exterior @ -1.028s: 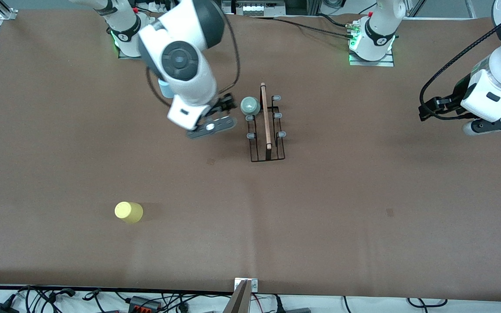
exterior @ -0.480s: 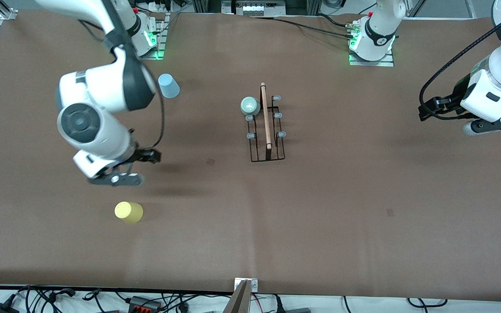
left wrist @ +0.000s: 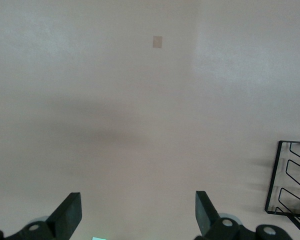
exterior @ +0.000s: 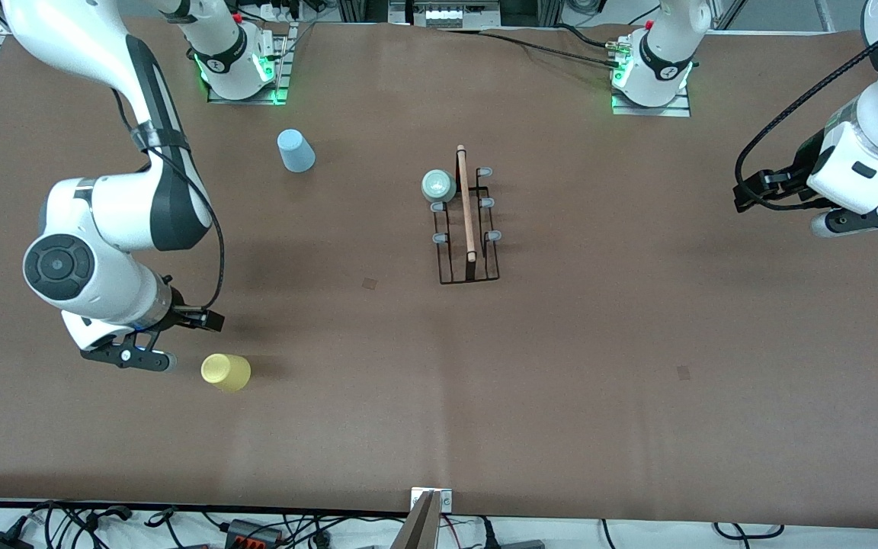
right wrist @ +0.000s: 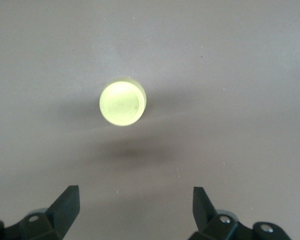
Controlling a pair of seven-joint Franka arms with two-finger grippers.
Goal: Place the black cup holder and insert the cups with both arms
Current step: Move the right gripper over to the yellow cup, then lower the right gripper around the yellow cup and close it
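The black cup holder [exterior: 469, 229] stands in the middle of the table, and a corner of its base shows in the left wrist view [left wrist: 290, 180]. A mint green cup [exterior: 437, 185] sits upturned on one prong. A yellow cup [exterior: 225, 372] stands upside down on the table near the right arm's end. My right gripper [exterior: 193, 319] is open and empty just beside it. In the right wrist view the cup [right wrist: 122, 101] lies ahead of the open gripper [right wrist: 135, 200]. A light blue cup [exterior: 296, 150] stands near the right arm's base. My left gripper [exterior: 757, 191] waits open and empty [left wrist: 138, 205].
The brown table cover [exterior: 561, 366] is bare apart from a few small marks. Cables and a metal bracket [exterior: 430, 503] lie along the table edge nearest the front camera.
My right arm has swung away from beside the cup holder, toward the front camera and its own end of the table, and now hangs next to the yellow cup. The left arm has not moved.
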